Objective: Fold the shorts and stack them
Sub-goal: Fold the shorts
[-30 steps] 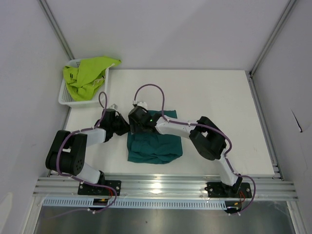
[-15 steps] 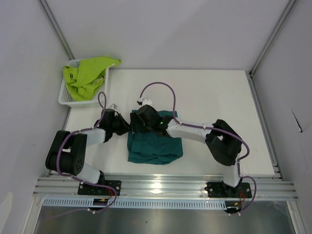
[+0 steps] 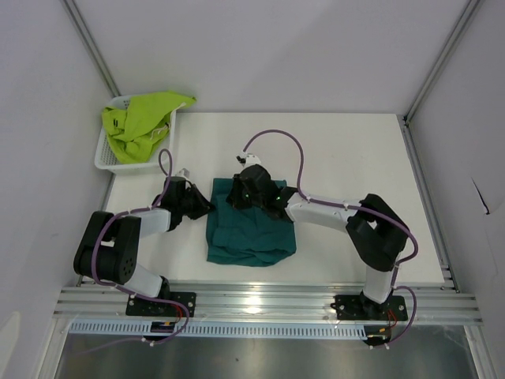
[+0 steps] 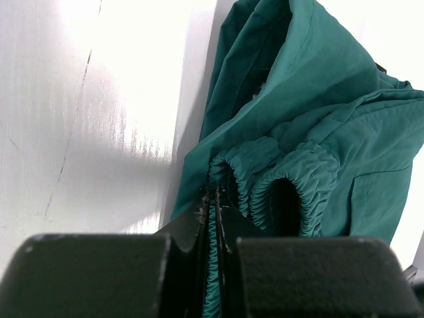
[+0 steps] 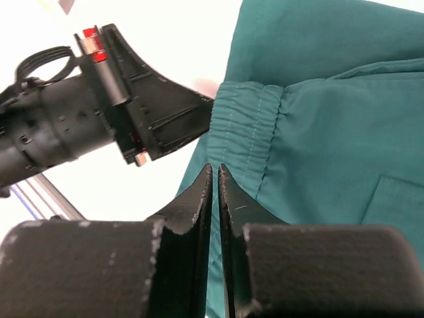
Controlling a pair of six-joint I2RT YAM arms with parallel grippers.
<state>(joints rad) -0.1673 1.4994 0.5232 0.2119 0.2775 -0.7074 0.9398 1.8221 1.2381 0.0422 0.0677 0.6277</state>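
Dark teal shorts (image 3: 251, 230) lie roughly folded, near centre of the table (image 3: 355, 150).
The left gripper (image 4: 213, 199) is clamped on their elastic waistband. The right gripper (image 5: 214, 171), fingers together on nothing, has drawn back from that edge toward the far side, so this fold looks laid. The lime shorts (image 3: 142, 122) wait in the white mesh basket (image 3: 102, 160).
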